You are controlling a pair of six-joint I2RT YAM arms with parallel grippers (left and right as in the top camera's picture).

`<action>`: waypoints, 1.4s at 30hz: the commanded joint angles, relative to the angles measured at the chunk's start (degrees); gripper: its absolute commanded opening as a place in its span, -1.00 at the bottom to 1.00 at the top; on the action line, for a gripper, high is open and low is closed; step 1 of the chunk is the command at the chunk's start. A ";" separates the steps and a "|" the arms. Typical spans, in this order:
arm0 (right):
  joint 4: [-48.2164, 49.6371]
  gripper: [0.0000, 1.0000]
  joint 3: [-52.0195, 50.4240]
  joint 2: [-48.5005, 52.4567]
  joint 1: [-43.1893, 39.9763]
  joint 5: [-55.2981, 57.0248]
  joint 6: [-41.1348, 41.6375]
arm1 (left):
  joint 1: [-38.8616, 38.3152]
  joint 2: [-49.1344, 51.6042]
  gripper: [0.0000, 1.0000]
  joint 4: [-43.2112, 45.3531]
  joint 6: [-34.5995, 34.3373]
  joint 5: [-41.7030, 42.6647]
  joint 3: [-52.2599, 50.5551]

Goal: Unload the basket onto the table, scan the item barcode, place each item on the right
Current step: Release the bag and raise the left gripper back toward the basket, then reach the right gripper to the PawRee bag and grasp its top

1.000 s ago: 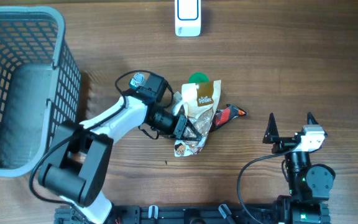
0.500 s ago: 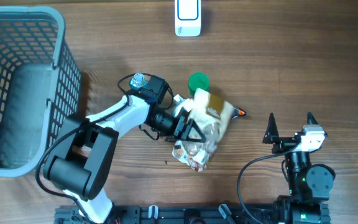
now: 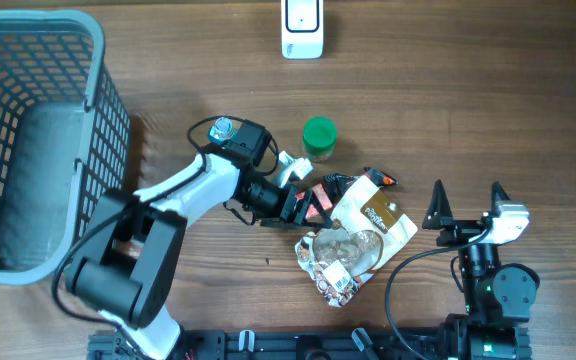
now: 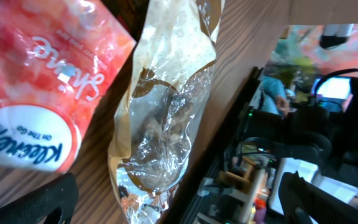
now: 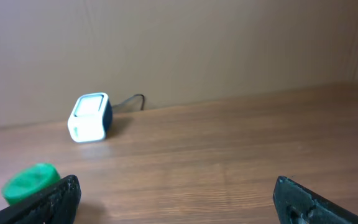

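White snack bag [image 3: 360, 240] has just slipped out of the left claw [image 3: 300, 205] — its jaws now stand apart, and the bag lies just ahead of them. The right claw [image 3: 465, 208] is also apart, empty. Scanning will need a new grasp.

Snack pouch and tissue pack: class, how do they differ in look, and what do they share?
The snack pouch is mostly white with a clear window; the tissue pack is pink-red with white lettering. The pouch is crumpled, the pack smooth. Both lie on the table.
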 commanded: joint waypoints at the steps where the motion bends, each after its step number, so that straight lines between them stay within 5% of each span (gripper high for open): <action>1: 0.66 1.00 1.09 -0.02 0.07 -4.15 10.38 | -3.52 -9.25 1.00 -0.04 -4.48 -8.55 -0.26; 5: -3.41 1.00 7.98 -0.02 0.09 -9.38 12.85 | -7.91 -20.72 1.00 0.09 -8.20 -19.47 -0.17; 9: -24.46 1.00 22.62 0.04 0.09 -5.46 12.92 | -8.50 -30.38 1.00 1.42 -11.89 -29.59 -0.15; 14: -51.93 1.00 38.73 4.48 0.09 -0.44 23.41 | -6.14 -39.47 1.00 4.98 -13.27 -49.27 -0.13; 19: -57.72 1.00 41.31 10.19 0.09 -21.73 24.81 | 9.09 -41.59 1.00 4.85 -16.09 -42.40 0.20; 24: -57.79 1.00 41.31 11.23 0.09 -21.79 26.53 | 18.93 -41.59 1.00 3.39 -15.43 -33.03 0.20; 30: -68.78 0.95 32.44 11.23 0.09 -20.26 39.71 | 19.85 -41.55 1.00 -0.26 -12.61 -33.03 0.20; 35: -59.45 0.96 18.97 11.23 0.09 -26.62 43.98 | 19.85 -41.55 1.00 -0.96 -12.61 -33.03 0.20; 42: -55.54 1.00 17.55 11.72 0.09 -26.84 45.64 | 19.85 -41.55 1.00 -2.23 -12.63 -33.05 0.17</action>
